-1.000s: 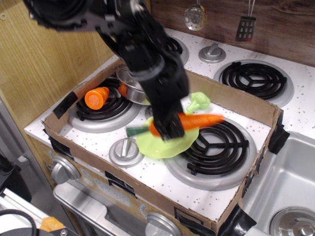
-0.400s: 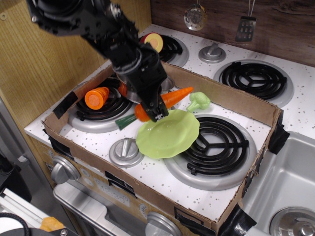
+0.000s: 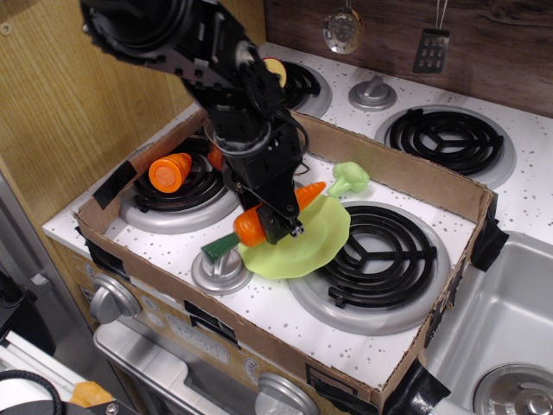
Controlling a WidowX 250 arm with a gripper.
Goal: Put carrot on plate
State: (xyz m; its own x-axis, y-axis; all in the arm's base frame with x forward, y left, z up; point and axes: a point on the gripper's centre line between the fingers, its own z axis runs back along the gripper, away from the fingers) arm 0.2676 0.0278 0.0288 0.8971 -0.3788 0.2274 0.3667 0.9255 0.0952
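Note:
My black gripper (image 3: 278, 216) is shut on the carrot (image 3: 252, 227), a long glossy orange toy with a dark green stem end pointing down-left. The carrot is held tilted over the left part of the light green plate (image 3: 313, 244), its tip (image 3: 316, 188) pointing up-right toward the back. I cannot tell if the carrot touches the plate. The plate lies on the stove top between two burners inside a cardboard box frame.
A short stubby orange piece (image 3: 169, 171) lies on the left burner. A steel pot (image 3: 226, 151) sits behind my arm. A green broccoli toy (image 3: 348, 179) lies behind the plate. A silver knob (image 3: 220, 268) stands front-left of the plate. Cardboard walls (image 3: 406, 177) enclose the area.
The gripper with the carrot swung back-left off the plate, then came down and forward again; the carrot now sits lower over the plate's left edge.

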